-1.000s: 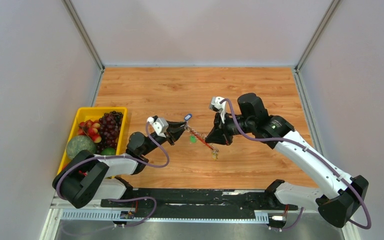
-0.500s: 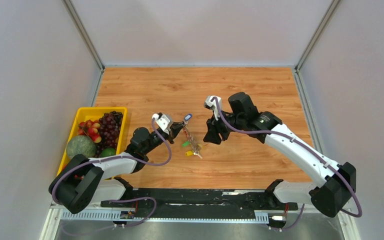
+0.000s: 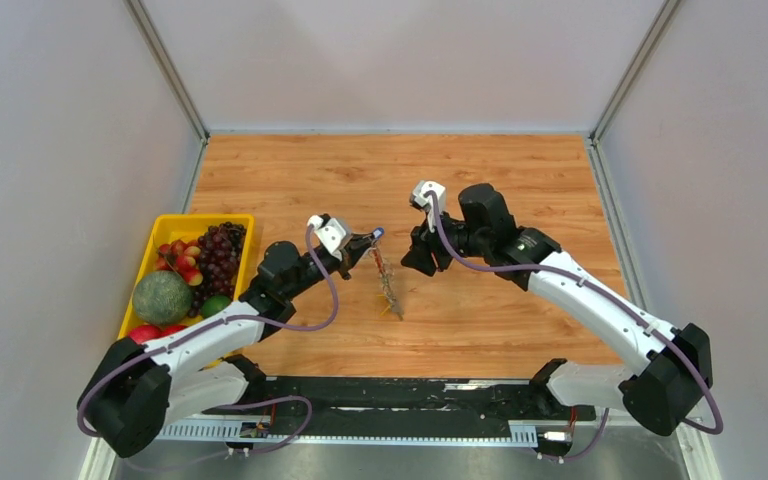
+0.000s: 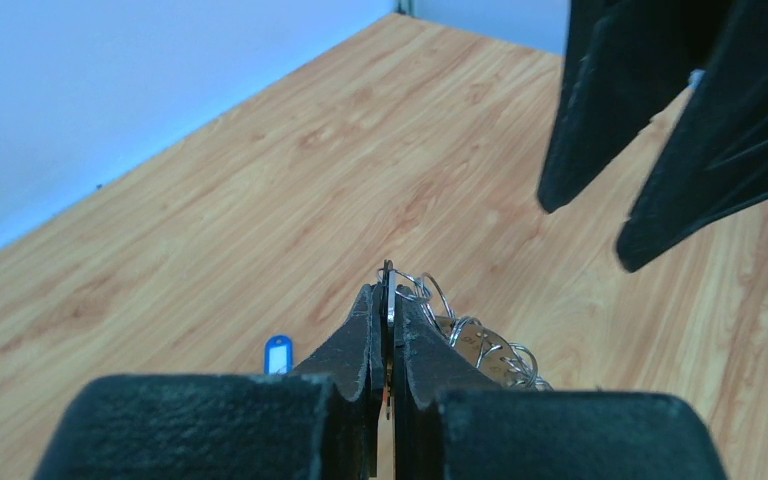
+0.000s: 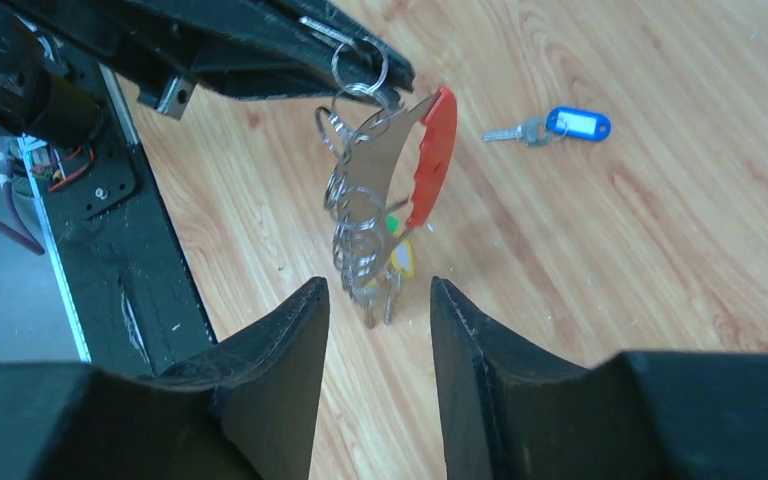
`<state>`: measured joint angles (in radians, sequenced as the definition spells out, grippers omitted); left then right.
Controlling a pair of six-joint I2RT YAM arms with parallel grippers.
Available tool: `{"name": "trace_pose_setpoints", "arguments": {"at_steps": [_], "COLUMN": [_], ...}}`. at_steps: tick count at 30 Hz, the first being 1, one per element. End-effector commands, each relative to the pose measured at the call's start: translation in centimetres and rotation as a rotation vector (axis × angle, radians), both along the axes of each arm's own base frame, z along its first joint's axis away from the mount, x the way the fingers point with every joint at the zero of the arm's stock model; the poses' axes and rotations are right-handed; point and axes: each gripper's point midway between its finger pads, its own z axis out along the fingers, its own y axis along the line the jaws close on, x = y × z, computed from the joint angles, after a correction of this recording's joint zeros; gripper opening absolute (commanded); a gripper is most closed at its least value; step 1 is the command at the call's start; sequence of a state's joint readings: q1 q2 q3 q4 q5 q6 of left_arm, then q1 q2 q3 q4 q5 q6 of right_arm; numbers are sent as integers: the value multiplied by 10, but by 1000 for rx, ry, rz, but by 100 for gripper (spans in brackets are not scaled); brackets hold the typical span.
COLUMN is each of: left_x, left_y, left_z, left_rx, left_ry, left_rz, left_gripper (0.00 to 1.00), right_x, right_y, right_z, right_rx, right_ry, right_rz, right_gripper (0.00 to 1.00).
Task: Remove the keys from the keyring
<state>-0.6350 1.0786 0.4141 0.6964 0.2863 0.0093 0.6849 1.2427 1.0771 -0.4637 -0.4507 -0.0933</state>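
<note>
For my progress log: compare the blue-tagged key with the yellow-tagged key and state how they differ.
The blue-tagged key lies flat on the table, off the keyring; the yellow-tagged key hangs in the air from the keyring, which the left gripper pinches at its top. The blue-tagged key lies alone; the yellow-tagged key hangs bunched with a green tag and wire rings. Both carry a small plastic tag.

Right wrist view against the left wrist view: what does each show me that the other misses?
Only right wrist: the keyring with its red curved piece, hanging from the left gripper, green- and yellow-tagged keys dangling below. Only left wrist: that gripper's jaws shut on it edge-on, and the right gripper open, seen from outside. Both: the blue key tag lying apart on the wooden table.
</note>
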Motion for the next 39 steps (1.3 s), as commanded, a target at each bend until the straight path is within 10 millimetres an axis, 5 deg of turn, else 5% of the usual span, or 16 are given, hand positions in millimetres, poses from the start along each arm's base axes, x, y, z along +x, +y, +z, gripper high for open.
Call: {"name": "trace_pose_setpoints", "arguments": {"at_steps": [1,11,12,13,24,25,26,31,39], "left_x": [-13,-20,-19,-15,-8,-12,-10,-22,-46], "left_y": [-9,-19,-17,-18,16,21,20,21,-2], "left_z": [31,43,33,48,38,25,34,28,61], "left_rx": [12,48,76,70,406,470,466,543,460], "left_ry": [-50,11,73,76,535,589,590,679,705], "left_rz": [-52,-44,-14,2,261,273,277,244,58], "left_gripper": [0,0,0,0,0,0,0,0,0], "right_x": [8,-9,-7,-4,7,7,7,7,3], "right_y": [15,20,19,17,8,7,7,7,7], "right_z": [45,64,64,64,61,60,60,57,59], "right_rx": [194,370,367,364,346,345,343,337,344], "right_ry": [-160,-227,-230,-236,-257,-259,-261,-260,-267], "right_rz": [2,54,42,24,-64,-69,-71,-70,-44], "right_gripper": [44,43,43,43,42,42,42,43,42]}}
